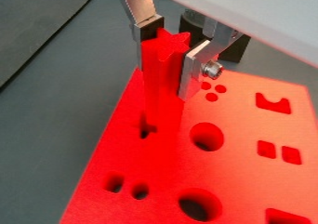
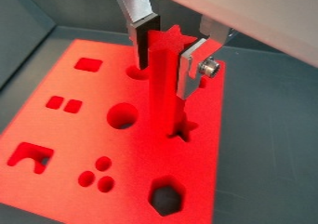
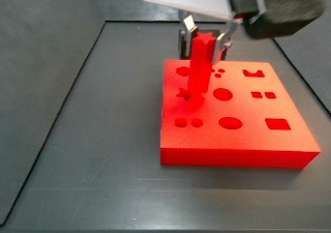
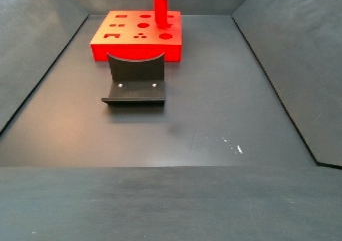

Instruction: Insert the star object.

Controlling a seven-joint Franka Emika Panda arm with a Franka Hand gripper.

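The star object [image 1: 159, 79], a tall ridged bright red peg, is held upright with its lower end just beside the star-shaped hole [image 2: 188, 131] of the flat red block [image 1: 248, 125]. My gripper [image 1: 169, 56] is shut on the peg's top, one silver finger on each side, as both wrist views show [image 2: 166, 62]. In a side view the gripper [image 3: 203, 39] holds the peg [image 3: 202, 55] over the block's far left part [image 3: 239, 150]. The peg's bottom tip is outside the hole.
The block carries several other shaped holes, among them a round hole [image 2: 122, 117] and a hexagonal hole [image 2: 165, 196]. The dark fixture [image 4: 134, 80] stands on the grey floor in front of the block [image 4: 134, 51]. Dark walls enclose the floor.
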